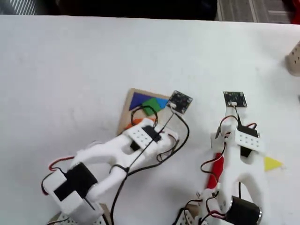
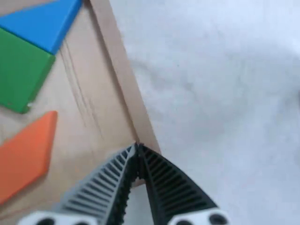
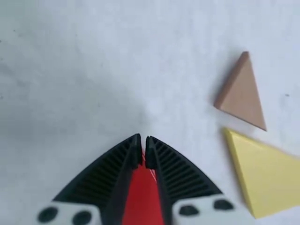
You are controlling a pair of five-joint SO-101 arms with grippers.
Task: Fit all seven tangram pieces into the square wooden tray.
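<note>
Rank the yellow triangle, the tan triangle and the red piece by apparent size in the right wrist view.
1. yellow triangle, though cut by the picture's edge.
2. tan triangle.
Unranked: red piece, mostly hidden behind the right tool.

The left arm (image 1: 136, 140) covers much of the wooden tray (image 1: 125, 112), the right claw (image 3: 143, 145) hides most of the red piece (image 3: 140, 197), and an edge crops the yellow piece (image 3: 267, 173).
</note>
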